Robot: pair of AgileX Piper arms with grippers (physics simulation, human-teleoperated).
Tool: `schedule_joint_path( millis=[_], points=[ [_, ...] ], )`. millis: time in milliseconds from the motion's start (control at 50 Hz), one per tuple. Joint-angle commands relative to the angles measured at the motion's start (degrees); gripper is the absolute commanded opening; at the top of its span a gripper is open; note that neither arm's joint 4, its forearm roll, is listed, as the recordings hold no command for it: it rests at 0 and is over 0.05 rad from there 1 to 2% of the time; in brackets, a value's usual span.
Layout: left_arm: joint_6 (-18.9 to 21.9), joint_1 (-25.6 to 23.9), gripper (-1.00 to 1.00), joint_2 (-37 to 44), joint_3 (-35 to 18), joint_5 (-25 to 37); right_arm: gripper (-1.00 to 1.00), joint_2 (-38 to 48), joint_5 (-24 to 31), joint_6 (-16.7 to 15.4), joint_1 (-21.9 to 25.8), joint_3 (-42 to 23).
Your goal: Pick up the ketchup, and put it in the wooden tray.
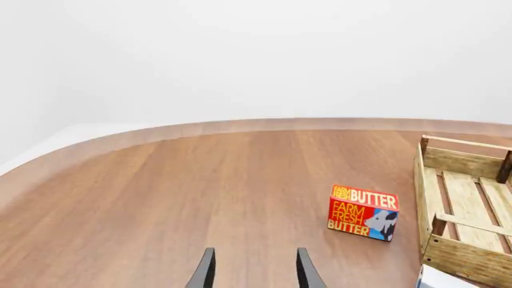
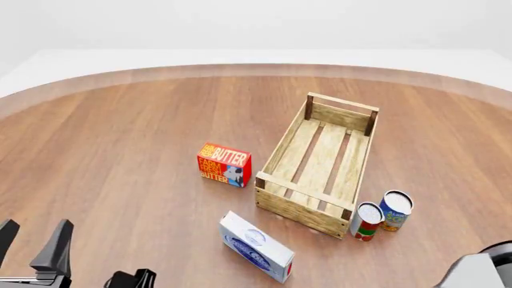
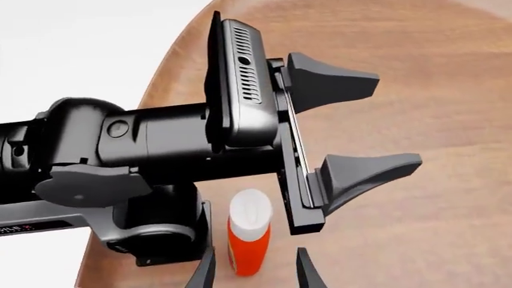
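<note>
Ketchup (image 3: 249, 240) appears only in the right wrist view: an orange-red bottle with a white cap, standing on the wooden table (image 2: 120, 150) just ahead of the right gripper (image 3: 254, 273). Its base is in view just above the frame's bottom edge. In the front view the bottle cannot be found at all; its position relative to the wooden tray (image 2: 318, 163) therefore cannot be determined from that camera.

Right gripper: only the two dark fingertips show, parted, one either side of the bottle's lower body, with no contact visible. In the front view a grey piece of the right arm sits at the bottom corner, mostly cut off.

Left gripper (image 3: 352, 126) fills much of the right wrist view, seen from the side, its two fingers spread apart and holding nothing. In its own wrist view the left gripper's tips (image 1: 254, 273) stand parted over bare table.

Wooden tray holds nothing visible. Butter box (image 2: 224, 164) stands just beside the tray's long side. Two cans (image 2: 382, 214) stand just beside the tray's near corner, and a white-and-blue box (image 2: 256, 246) lies near the tray's near end.
</note>
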Motion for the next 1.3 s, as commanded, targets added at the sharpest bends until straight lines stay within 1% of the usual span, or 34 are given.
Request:
schedule_joint_path(
  millis=[20, 420, 560, 840, 860, 1000, 1120, 1180, 1220, 1300],
  points=[
    [0.0, 0.0, 1.00, 0.0, 0.0, 0.0, 1.00, 3.6, 0.3, -0.2, -0.4, -2.7],
    [0.0, 0.0, 1.00, 0.0, 0.0, 0.0, 1.00, 9.5, 1.9, -0.5, 0.0, -7.7],
    [0.0, 0.0, 1.00, 0.0, 0.0, 0.0, 1.00, 10.8, 2.1, 0.0, 0.2, -8.6],
    [0.0, 0.0, 1.00, 0.0, 0.0, 0.0, 1.00, 12.4, 2.5, -0.1, -0.3, -9.9],
    [0.0, 0.0, 1.00, 0.0, 0.0, 0.0, -1.00, 12.3, 2.5, -0.2, -0.3, -9.8],
    [0.0, 0.0, 1.00, 0.0, 0.0, 0.0, -1.00, 11.6, 1.4, -0.1, -0.2, -8.0],
    [0.0, 0.0, 1.00, 0.0, 0.0, 0.0, -1.00, 9.2, -1.4, 0.7, -0.4, -3.7],
    [0.0, 0.0, 1.00, 0.0, 0.0, 0.0, -1.00, 8.0, -2.5, 0.3, -1.7, -1.8],
    [0.0, 0.0, 1.00, 0.0, 0.0, 0.0, -1.00, 6.9, -3.2, 1.3, -1.4, -0.5],
    [0.0, 0.0, 1.00, 0.0, 0.0, 0.0, -1.00, 6.2, -3.9, 1.4, -1.3, 1.0]
  ],
)
